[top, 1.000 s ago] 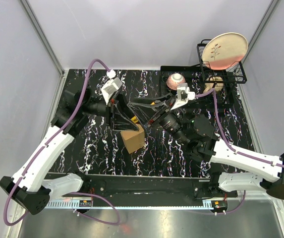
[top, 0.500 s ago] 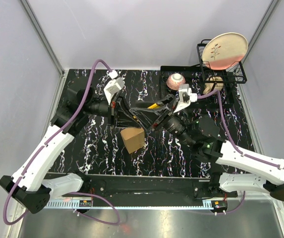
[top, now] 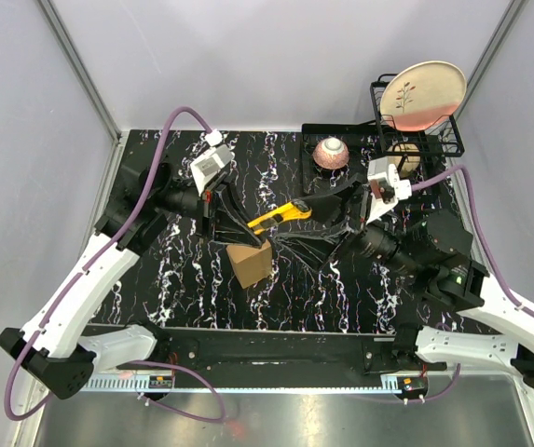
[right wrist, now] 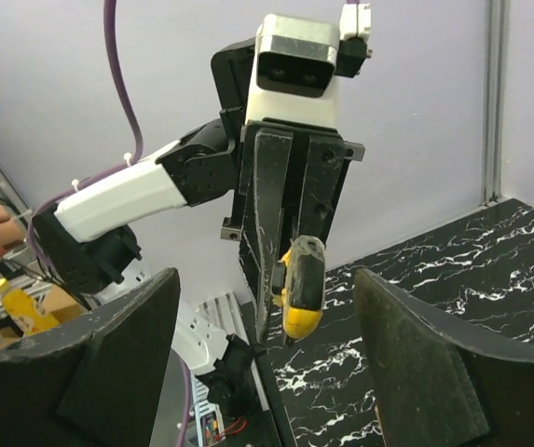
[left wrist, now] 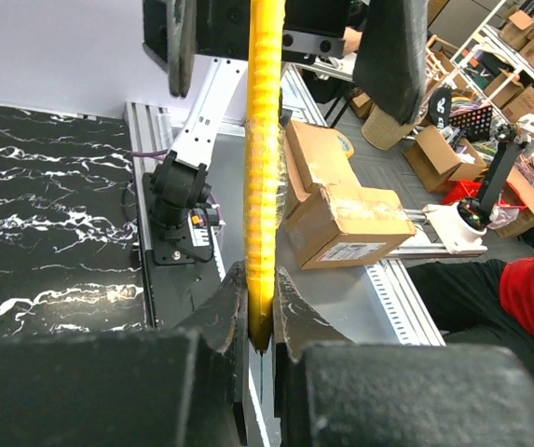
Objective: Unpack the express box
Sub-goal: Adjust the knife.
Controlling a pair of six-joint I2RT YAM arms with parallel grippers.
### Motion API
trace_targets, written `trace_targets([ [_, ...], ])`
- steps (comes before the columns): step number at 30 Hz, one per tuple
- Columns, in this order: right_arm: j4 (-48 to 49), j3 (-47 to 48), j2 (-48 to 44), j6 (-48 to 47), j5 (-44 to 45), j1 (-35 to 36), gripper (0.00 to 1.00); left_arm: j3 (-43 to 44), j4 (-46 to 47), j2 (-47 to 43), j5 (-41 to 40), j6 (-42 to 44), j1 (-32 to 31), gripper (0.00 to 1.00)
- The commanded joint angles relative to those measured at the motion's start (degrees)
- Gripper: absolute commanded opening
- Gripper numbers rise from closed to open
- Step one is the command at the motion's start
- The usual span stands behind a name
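Black marbled worktop [top: 183, 289] carries the box [top: 250, 264] near its middle, at seven o'clock from the yellow knife [top: 280, 216]. The left fingers [left wrist: 222, 312] pinch that knife's end, and the right fingers [right wrist: 416, 372] gape empty. So thin a pinch may let it twist loose.

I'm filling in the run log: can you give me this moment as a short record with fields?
left tool: shut on the yellow utility knife, held in the air
right tool: open, empty, facing the knife
express box: on the table, in neither tool
background: pink bowl and plate at the far right
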Motion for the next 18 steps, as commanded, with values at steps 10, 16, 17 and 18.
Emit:
trace_targets([
  [10, 1.3, 4.6, 7.7, -2.7, -11.2, -3.1, 0.72, -0.1, 12.0, -1.7, 2.2, -9.0, -1.8, 0.00],
  [16, 5.4, 3.8, 8.5, -1.2, -11.6, -3.8, 0.60, -1.1, 12.0, -1.7, 1.4, -8.3, -1.9, 0.00],
  [17, 6.3, 3.3, 8.5, -1.1, -11.5, -3.9, 0.60, -1.3, 11.7, -2.0, 1.2, -8.1, -2.0, 0.00],
  [18, 6.8, 3.1, 8.5, -0.9, -11.5, -3.9, 0.60, -1.6, 11.5, -2.0, 1.0, -7.6, -2.0, 0.00],
])
